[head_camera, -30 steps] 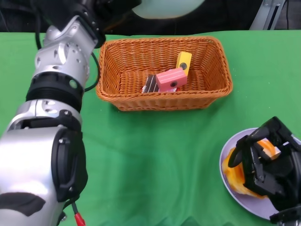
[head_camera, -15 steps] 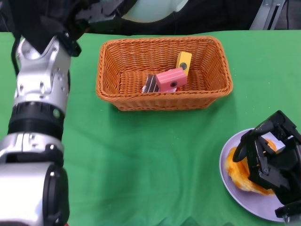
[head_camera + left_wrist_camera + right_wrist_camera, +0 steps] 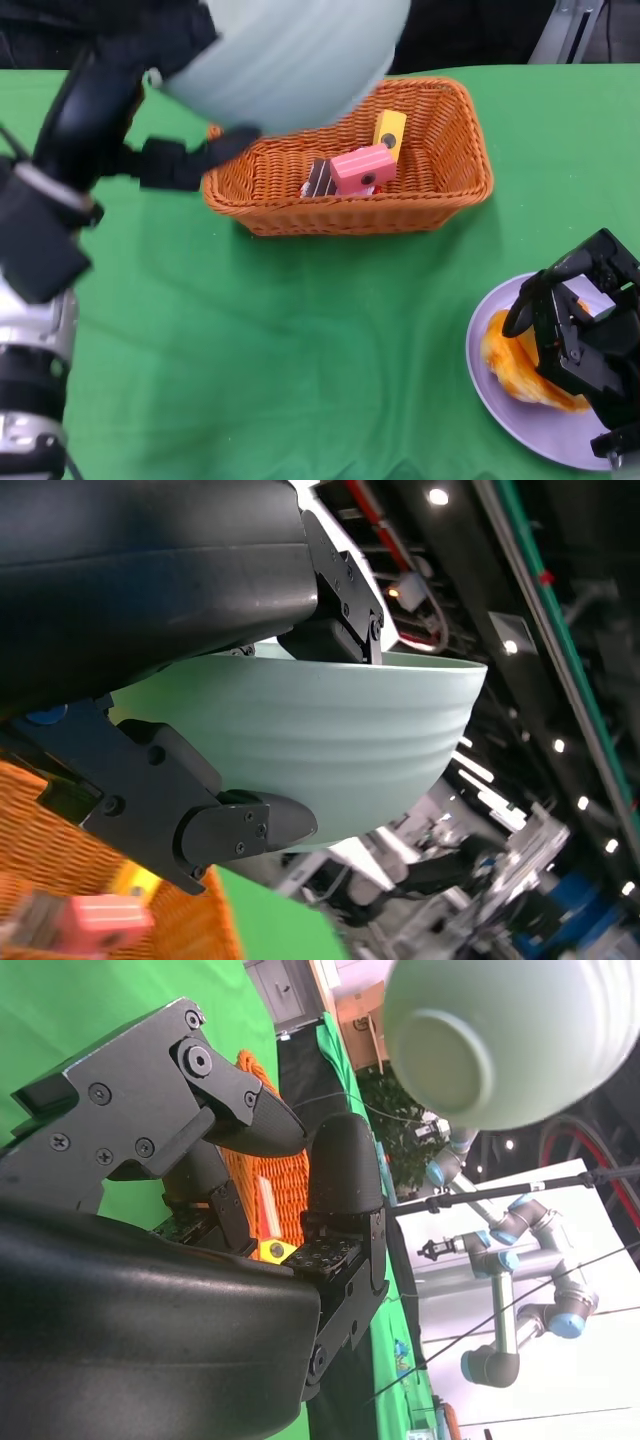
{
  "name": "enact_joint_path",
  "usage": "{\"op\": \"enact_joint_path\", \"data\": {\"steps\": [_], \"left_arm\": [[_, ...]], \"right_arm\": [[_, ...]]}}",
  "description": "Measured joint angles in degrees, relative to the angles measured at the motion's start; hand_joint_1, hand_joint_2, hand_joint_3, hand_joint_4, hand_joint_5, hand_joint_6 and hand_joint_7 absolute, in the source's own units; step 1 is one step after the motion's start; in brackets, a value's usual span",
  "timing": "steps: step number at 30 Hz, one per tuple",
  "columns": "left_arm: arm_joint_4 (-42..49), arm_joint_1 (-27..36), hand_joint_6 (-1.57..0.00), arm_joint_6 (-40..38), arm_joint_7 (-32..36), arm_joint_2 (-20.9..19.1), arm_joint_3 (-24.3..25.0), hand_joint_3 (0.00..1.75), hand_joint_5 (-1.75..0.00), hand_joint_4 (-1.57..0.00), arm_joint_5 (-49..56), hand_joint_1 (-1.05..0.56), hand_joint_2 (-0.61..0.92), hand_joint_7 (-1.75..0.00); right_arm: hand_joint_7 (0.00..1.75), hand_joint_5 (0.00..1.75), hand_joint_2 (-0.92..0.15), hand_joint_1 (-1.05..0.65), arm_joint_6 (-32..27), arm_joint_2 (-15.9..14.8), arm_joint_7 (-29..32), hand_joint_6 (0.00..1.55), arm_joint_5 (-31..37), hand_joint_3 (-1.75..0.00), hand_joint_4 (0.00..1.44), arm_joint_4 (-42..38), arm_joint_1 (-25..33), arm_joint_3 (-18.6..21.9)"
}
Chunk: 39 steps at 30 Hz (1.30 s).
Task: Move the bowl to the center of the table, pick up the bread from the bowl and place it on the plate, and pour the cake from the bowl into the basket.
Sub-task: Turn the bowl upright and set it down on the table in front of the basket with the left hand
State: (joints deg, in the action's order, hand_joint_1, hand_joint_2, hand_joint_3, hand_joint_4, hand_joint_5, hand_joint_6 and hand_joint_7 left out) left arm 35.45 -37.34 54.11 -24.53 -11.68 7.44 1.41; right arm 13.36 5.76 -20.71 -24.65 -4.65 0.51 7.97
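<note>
Head view – left hand: raised over table's left-rear area, gripping pale green bowl; bowl tipped, held above left part of wicker basket.
Head view – basket contents: pink cake block, yellow block, dark striped piece; all lying inside.
Head view – right hand: over lavender plate at lower right, fingers curled above orange bread; whether it touches bread: can't tell. Bread lies on plate.
Head view – surface: green cloth.
R wrist view – right hand: fingers bent inward w/ nothing visible between them; basket seen past fingers; bowl aloft, its underside toward camera.
L wrist view – left hand: clamped on bowl, fingers on outer wall & over rim; basket and pink cake below, blurred.
</note>
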Motion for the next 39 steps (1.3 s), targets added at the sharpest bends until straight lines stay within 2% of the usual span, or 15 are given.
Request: {"op": "enact_joint_path", "data": {"steps": [4, 8, 11, 15, 17, 20, 24, 30, 36, 39], "left_arm": [[1.4, 1.9, -0.65, 7.0, 4.4, -1.3, -0.1, 0.57, -1.75, -0.68, 4.6, -0.09, 0.92, -1.44], [2.5, 2.1, -0.61, 17.6, 13.6, -2.6, 2.9, 0.43, -1.74, -0.66, 18.7, -0.14, 0.92, -1.39], [2.7, 2.1, -0.65, 24.3, 22.1, -2.8, 6.3, 0.60, -1.70, -0.70, 30.1, -0.17, 0.86, -1.35], [1.7, 3.9, -0.67, 26.7, 33.2, -2.9, 8.5, 0.68, -1.74, -0.68, 42.2, -0.16, 0.81, -1.33], [1.6, 5.4, -0.69, 27.4, 38.5, -3.0, 8.4, 0.62, -1.75, -0.69, 47.4, -0.15, 0.83, -1.26], [0.9, 7.1, -0.69, 27.7, 46.9, -3.7, 7.5, 0.60, -1.75, -0.69, 54.0, -0.12, 0.83, -1.25], [-0.9, 8.5, -0.65, 26.4, 59.7, -6.5, 3.5, 0.67, -1.75, -0.66, 61.6, -0.09, 0.77, -1.32], [-1.9, 11.3, -0.64, 21.3, 76.7, -12.9, -7.4, 0.67, -1.75, -0.64, 70.2, -0.10, 0.73, -1.32], [-1.8, 13.5, -0.68, 15.6, 88.4, -19.2, -19.4, 0.28, -1.75, -0.61, 74.8, -0.15, 0.91, -1.23], [-1.2, 13.9, -0.68, 12.3, 94.3, -22.0, -25.2, 0.20, -1.75, -0.58, 77.2, -0.15, 0.92, -1.24]], "right_arm": [[1.59, 1.75, -0.50, -0.23, 0.0, 0.2, 0.7, 0.57, 0.3, -1.18, 0.76, 0.6, 0.2, 0.0], [1.57, 1.75, -0.51, -0.21, -0.1, 0.2, 0.3, 0.57, 0.2, -1.19, 0.76, 0.6, 0.2, 0.0], [1.57, 1.75, -0.52, -0.21, -0.1, 0.2, 0.3, 0.57, 0.2, -1.19, 0.75, 0.6, 0.2, 0.0], [1.58, 1.75, -0.51, -0.22, -0.1, 0.2, -0.1, 0.56, -0.2, -1.18, 0.75, 0.6, 0.2, 0.1], [1.59, 1.75, -0.51, -0.22, -0.3, 0.2, -0.2, 0.56, -0.3, -1.18, 0.75, 0.7, 0.2, 0.1], [1.59, 1.75, -0.51, -0.21, -0.7, 0.2, -0.3, 0.56, -0.3, -1.18, 0.75, 0.9, 0.2, 0.1], [1.60, 1.75, -0.50, -0.23, -0.7, 0.2, -0.3, 0.56, -0.2, -1.18, 0.76, 1.0, 0.2, 0.1], [1.60, 1.75, -0.50, -0.22, -0.6, 0.2, -0.6, 0.56, -0.3, -1.20, 0.77, 1.5, 0.4, 0.2], [1.59, 1.75, -0.50, -0.23, -0.7, 0.1, -0.9, 0.55, -0.3, -1.20, 0.76, 1.5, 0.5, 0.2], [1.59, 1.75, -0.50, -0.22, -0.7, 0.1, -0.9, 0.55, -0.3, -1.20, 0.75, 1.8, 0.8, 0.2]]}}
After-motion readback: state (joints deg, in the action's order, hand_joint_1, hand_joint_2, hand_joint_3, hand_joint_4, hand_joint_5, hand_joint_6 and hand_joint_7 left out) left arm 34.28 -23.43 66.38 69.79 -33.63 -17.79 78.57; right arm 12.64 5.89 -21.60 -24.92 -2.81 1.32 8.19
